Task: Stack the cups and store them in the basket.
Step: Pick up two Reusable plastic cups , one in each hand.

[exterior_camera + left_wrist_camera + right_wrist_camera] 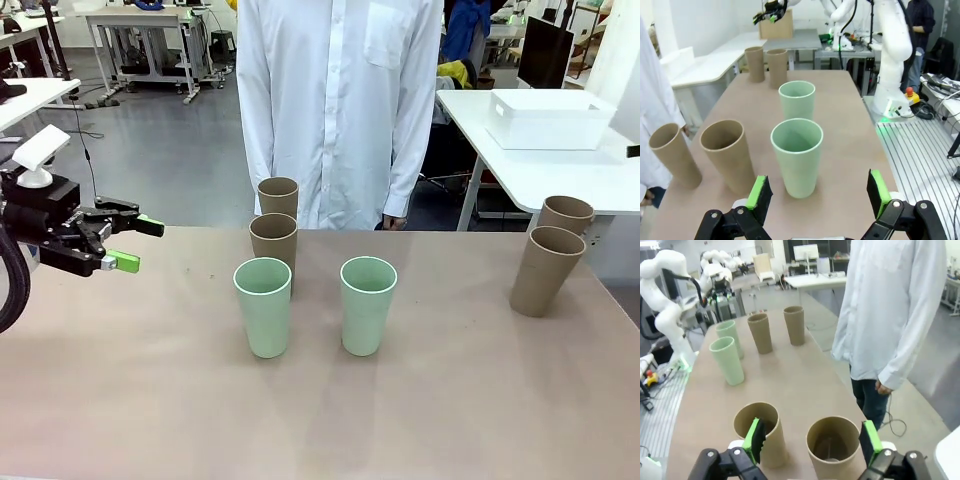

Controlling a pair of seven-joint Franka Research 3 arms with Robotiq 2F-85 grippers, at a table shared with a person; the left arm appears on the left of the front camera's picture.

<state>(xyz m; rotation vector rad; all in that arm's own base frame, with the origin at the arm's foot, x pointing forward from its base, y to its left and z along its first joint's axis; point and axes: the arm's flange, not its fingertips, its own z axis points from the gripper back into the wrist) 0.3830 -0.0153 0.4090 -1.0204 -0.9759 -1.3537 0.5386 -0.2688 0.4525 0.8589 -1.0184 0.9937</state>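
Note:
Two mint green cups (263, 307) (367, 305) stand upright mid-table. Behind the left one stand two tan cups (273, 243) (278, 197). Two more tan cups (545, 270) (565, 215) stand at the right. The white basket (548, 118) sits on a separate table at the back right. My left gripper (125, 245) hovers open at the table's left side. It faces the near mint cup (796, 155) from a short way off, holding nothing. My right gripper (811, 440) is open well above and to the right of the right-hand two tan cups (762, 432) (832, 447).
A person in a white shirt (340, 110) stands at the far edge, arms down. The front half of the brown table (320, 420) is bare. The white side table (560, 170) under the basket stands apart from this table.

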